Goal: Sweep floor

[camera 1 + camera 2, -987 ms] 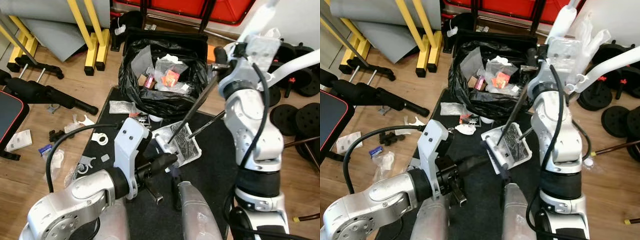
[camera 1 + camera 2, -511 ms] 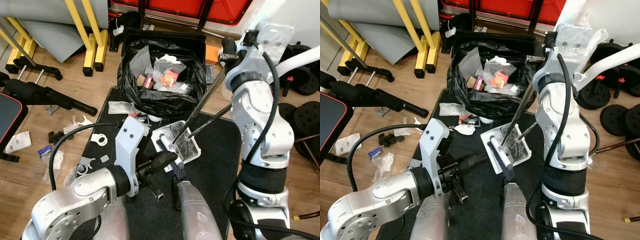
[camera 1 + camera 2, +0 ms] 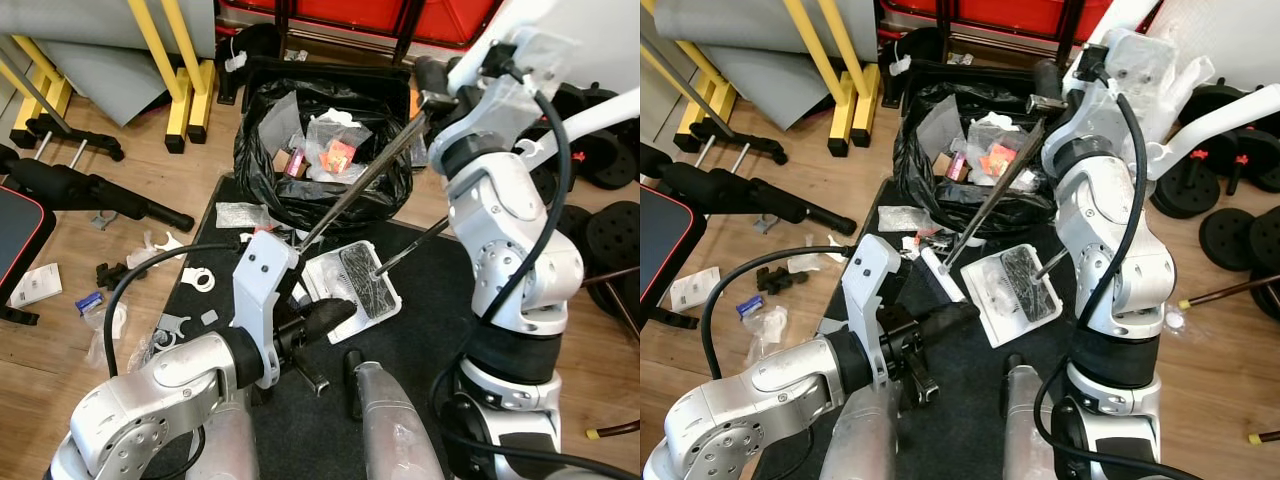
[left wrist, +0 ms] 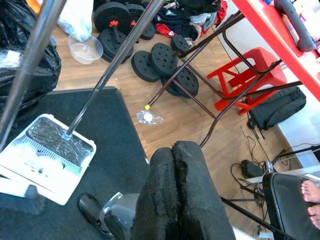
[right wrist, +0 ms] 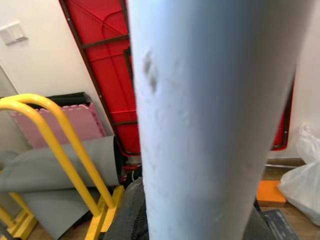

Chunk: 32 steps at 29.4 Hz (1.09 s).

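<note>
Looking down from the left eye view, a white dustpan (image 3: 352, 290) sits on the black mat (image 3: 420, 330), just below the bin (image 3: 325, 150) lined with a black bag and full of scraps. The pan has a dark panel under clear film. The pan's thin handle (image 3: 410, 247) rises toward the right arm. A long broom pole (image 3: 365, 180) slants from the right gripper (image 3: 430, 85) at the top down across the bin's edge to the broom head (image 3: 300, 262) near the mat's far-left corner, just beside the pan. The right gripper's fingers grip the pole. The left gripper (image 3: 325, 318) reaches over the mat just short of the pan, fingers pressed together and holding nothing. Litter (image 3: 190, 275) is scattered on the wood floor off the mat's left edge.

Over to the right eye view: same layout, broom head (image 3: 940, 275) touching the mat beside the pan (image 3: 1012, 290), weight plates (image 3: 1240, 240) on the floor to the right.

Left wrist view now: the two black fingers (image 4: 180, 195) are shut tight against each other, empty, with the pan (image 4: 47, 155) beyond them on the mat and both poles crossing overhead.

Right wrist view: a pale pole (image 5: 200, 125) stands right against the lens, with red frames and yellow bars behind; the fingers are mostly hidden.
</note>
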### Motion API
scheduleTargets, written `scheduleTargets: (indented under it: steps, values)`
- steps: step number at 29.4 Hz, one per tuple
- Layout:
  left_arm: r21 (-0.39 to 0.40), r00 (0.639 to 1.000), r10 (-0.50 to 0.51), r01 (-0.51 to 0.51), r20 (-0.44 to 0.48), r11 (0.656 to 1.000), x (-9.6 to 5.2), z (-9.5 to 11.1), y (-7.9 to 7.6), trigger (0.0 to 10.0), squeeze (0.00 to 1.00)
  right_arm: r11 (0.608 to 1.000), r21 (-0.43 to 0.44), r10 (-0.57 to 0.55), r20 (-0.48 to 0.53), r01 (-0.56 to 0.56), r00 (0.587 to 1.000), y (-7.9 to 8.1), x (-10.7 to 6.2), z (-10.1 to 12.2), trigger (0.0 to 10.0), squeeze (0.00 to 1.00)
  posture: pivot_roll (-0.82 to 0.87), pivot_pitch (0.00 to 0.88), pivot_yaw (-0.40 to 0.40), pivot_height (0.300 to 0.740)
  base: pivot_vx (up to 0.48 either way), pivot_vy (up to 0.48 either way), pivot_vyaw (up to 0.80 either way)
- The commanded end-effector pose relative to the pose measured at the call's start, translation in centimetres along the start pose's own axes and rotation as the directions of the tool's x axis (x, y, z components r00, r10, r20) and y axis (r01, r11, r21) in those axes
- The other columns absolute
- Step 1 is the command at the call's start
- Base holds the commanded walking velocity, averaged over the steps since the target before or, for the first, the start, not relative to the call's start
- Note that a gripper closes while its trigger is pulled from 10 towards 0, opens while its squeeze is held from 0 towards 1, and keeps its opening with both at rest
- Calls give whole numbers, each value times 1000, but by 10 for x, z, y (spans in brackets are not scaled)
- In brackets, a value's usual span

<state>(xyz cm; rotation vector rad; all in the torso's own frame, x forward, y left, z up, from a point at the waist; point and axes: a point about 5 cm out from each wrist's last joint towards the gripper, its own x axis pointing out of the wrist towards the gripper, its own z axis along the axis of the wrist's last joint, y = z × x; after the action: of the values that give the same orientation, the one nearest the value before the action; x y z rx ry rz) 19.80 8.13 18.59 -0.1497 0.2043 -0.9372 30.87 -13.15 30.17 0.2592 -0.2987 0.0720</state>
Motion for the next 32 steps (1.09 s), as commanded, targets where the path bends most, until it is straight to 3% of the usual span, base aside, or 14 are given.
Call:
scheduleTargets:
  steps: [1,9,10,13,14,17,18,19,22,25,32]
  values:
    - [-13,985,-169,169,-36,986,-2,-8,-9,10000,0,1000,16,17,33,-18,999,2,-4,6,10000,0,-197,415,-73,740,0,0,0]
    - [-7,986,-162,162,-34,987,0,-9,-6,10000,0,995,51,88,17,-89,996,9,-5,1,10000,0,-192,393,-77,740,0,0,0]
    - [-8,988,-151,151,-28,989,1,-10,-4,10000,0,984,32,176,11,-176,984,17,-9,0,10000,0,-187,380,-81,740,0,0,800]
    - [-15,991,-129,129,-20,992,2,-11,-1,10000,0,965,14,262,-1,-262,965,23,-14,-3,10000,0,-179,350,-85,740,0,0,800]
    - [-14,996,-88,88,-10,996,3,-12,5,10000,0,943,8,331,-10,-331,943,28,-19,-6,10000,0,-170,322,-85,740,0,0,800]
    - [-11,999,-33,33,0,999,3,-12,12,10000,0,926,2,377,-18,-377,926,31,-23,-6,10000,0,-168,311,-85,740,0,0,800]
    - [29,995,92,-93,32,995,3,-10,28,10000,0,913,-23,408,-23,-408,913,27,-26,-6,10000,0,-164,276,-84,740,0,0,800]
    - [29,995,92,-93,32,995,3,-10,28,10000,0,913,-23,408,-23,-408,913,27,-26,-6,10000,0,-164,276,-84,740,0,0,800]
    - [71,982,180,-183,54,981,3,-8,40,10000,0,911,-42,410,-25,-411,912,23,-24,-5,10000,0,-164,248,-87,740,0,0,800]
    - [114,952,296,-303,73,946,3,-3,63,10000,0,904,-66,422,-26,-422,906,17,-21,-2,10000,0,-163,221,-85,740,0,0,800]
    - [149,951,301,-308,65,940,2,-5,67,10000,0,881,-71,465,-56,-468,884,18,-25,-7,10000,0,-154,187,-78,740,0,0,800]
